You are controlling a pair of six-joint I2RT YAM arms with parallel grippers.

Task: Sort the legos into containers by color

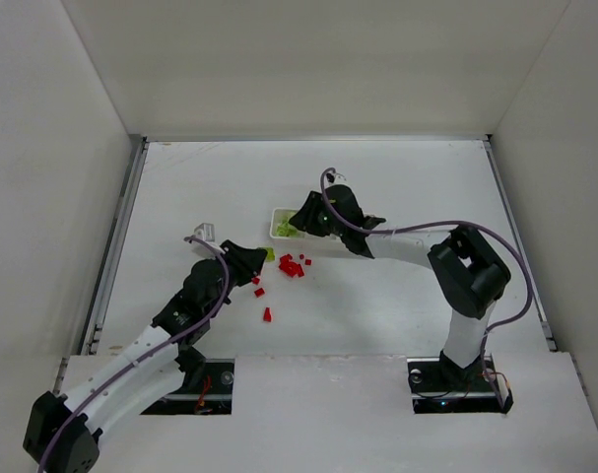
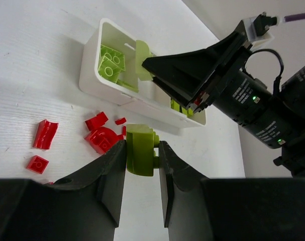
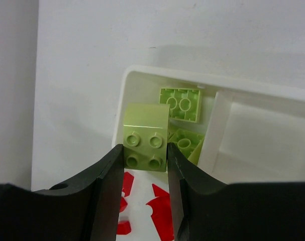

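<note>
My left gripper [image 1: 263, 259] [image 2: 142, 156] is shut on a lime green brick [image 2: 140, 142], held well above the table in front of the white tray [image 2: 90, 68]. My right gripper [image 1: 299, 219] [image 3: 145, 153] is shut on a pale lime studded brick [image 3: 145, 123], held over the near rim of the tray's [image 3: 157, 71] left end compartment. That compartment holds a few lime bricks [image 3: 180, 104] [image 2: 110, 62]. Several red pieces [image 1: 291, 266] [image 2: 102, 136] lie on the table in front of the tray. The rest of the tray is hidden under my right arm in the top view.
Loose red pieces [image 1: 266, 314] lie nearer the arms. A small white bracket [image 1: 202, 233] sits left of my left gripper. The two grippers are close together near the tray's left end. White walls enclose the table.
</note>
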